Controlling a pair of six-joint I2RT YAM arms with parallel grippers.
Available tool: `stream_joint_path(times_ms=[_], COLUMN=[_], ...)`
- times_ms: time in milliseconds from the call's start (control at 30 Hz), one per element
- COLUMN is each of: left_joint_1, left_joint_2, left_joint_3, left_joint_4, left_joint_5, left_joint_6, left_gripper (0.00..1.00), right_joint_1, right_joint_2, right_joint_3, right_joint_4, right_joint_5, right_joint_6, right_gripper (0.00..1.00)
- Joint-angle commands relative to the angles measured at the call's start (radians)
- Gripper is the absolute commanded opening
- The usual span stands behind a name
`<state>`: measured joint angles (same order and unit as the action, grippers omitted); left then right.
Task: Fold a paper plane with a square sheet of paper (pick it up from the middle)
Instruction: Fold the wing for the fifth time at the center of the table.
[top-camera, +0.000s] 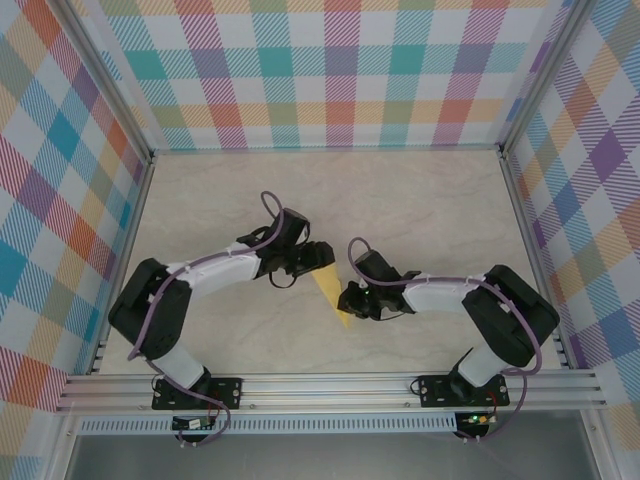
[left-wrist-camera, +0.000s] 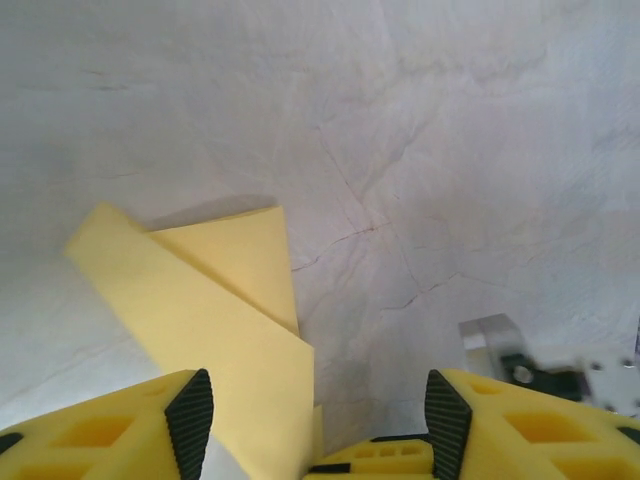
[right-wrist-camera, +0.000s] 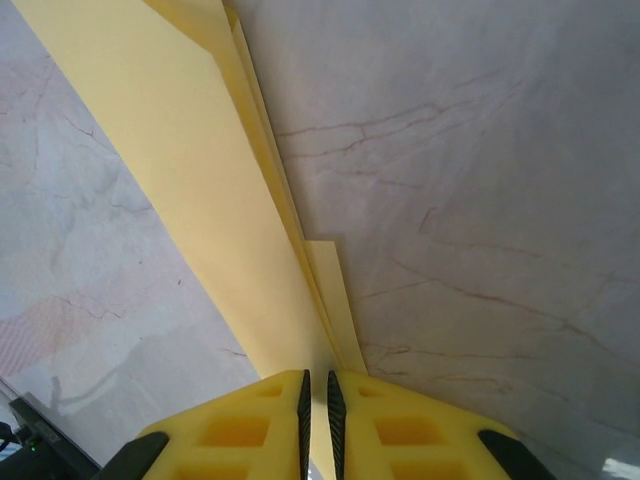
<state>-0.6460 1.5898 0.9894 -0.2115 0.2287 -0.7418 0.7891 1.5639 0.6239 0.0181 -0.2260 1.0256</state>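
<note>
Tabletop (top-camera: 420, 200): pale marble-patterned surface with thin reddish veins, evenly lit, shadows soft. Walls (top-camera: 340, 70): multicoloured plaid panels enclose it at the back and on both sides. Aluminium rails (top-camera: 330, 385) run along the near edge and up the corners.

Bare table (top-camera: 400, 190) stretches to the far edge and both far corners. At the middle, the left tool (top-camera: 316, 262), right tool (top-camera: 349, 300) and folded paper (top-camera: 332, 293) apparently leave little gap.

The folded paper (right-wrist-camera: 190, 160) runs off the right wrist view's top edge, its near end sticking out beyond the fingers of the right gripper (right-wrist-camera: 317, 390).
</note>
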Motion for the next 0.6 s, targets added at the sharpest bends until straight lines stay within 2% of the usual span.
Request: stream_joint_path(times_ms=[0,100,233,333,467,567], left_joint_1=[-0.011,-0.039,-0.086,-0.127,-0.169,-0.194], left_joint_2=[-0.090,-0.138,-0.113,-0.042,0.074,0.157], left_joint_3=[-0.005,-0.036,-0.002,0.070,0.182,0.266], left_joint_4=[-0.188,-0.216,-0.287,-0.342,-0.417,-0.491], left_joint_5=[-0.148,-0.197,-0.239,-0.260,-0.289,-0.317], left_joint_6=[-0.075,-0.137,-0.165,-0.163,-0.165,-0.157], left_gripper=[0.64,0.68,0.70,0.70,0.71,0.71], right_joint_1=[0.037,0.046,0.040,0.007,-0.069,-0.083], right_joint_2=[-0.009,-0.050,-0.161,-0.238,-0.318,-0.359], right_joint_3=[-0.051,-0.048,-0.046,-0.077,-0.124,-0.119], right_joint_4=[0.061,0.097,-0.041,-0.127,-0.173,-0.219], right_joint_5=[0.004,-0.014,0.080,0.149,0.168,0.194], right_joint_6=[0.125,0.117,0.091,0.085,0.065,0.030], right_gripper=[0.17,0.18,0.23,0.26,0.29,0.33])
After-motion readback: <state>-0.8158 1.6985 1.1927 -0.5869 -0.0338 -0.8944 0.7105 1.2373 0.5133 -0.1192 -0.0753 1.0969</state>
